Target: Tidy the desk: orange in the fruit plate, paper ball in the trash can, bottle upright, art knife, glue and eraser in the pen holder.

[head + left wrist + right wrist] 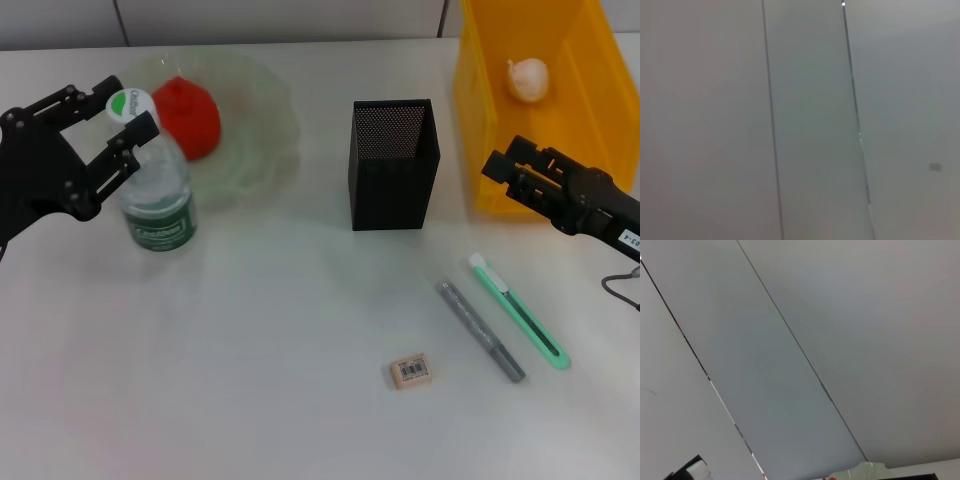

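The bottle [158, 200] is held upright in front of the fruit plate [272, 150]. My left gripper [128, 106] is closed on its cap. The orange [188, 115] lies in the plate. The paper ball [528, 78] lies in the yellow trash can [474, 120]. My right gripper [506, 160] is open and empty just in front of the can. The green art knife [520, 310], the grey glue stick [480, 330] and the eraser [411, 371] lie on the table in front of the black mesh pen holder [392, 170].
Both wrist views show mostly grey wall panels. The plate's rim [865, 470] shows at the edge of the right wrist view. The white table [250, 350] runs bare across the front left.
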`<action>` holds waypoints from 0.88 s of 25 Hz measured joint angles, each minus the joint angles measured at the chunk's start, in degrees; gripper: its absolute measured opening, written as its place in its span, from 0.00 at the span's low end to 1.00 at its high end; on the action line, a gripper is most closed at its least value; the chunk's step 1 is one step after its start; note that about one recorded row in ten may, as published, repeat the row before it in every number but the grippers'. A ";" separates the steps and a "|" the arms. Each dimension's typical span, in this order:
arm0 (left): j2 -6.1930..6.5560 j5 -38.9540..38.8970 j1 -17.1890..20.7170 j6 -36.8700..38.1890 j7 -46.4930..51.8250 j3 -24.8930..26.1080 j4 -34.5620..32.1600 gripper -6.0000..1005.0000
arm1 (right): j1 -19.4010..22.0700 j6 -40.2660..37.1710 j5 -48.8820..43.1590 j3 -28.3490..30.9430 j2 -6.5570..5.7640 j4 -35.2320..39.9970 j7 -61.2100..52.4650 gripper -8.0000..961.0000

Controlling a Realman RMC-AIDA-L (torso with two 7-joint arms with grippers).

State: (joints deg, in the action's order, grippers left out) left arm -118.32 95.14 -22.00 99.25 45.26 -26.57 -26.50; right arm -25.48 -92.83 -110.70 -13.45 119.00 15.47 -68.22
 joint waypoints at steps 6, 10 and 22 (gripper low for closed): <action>0.01 0.48 0.10 -3.52 -3.85 0.38 1.81 0.43 | -0.31 0.52 0.13 0.01 0.00 -0.01 -0.04 0.74; -0.07 0.40 0.16 -5.11 -3.99 0.70 3.09 0.43 | -0.36 0.60 0.26 0.01 0.00 -0.01 -0.13 0.74; 1.22 -3.05 2.56 5.84 -0.04 5.06 3.42 0.66 | -0.38 0.58 0.38 0.14 0.00 0.00 -0.18 0.74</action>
State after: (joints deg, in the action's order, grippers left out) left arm -117.10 92.09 -19.44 105.09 45.22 -21.51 -23.08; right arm -25.86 -92.25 -110.32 -13.31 119.00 15.47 -68.40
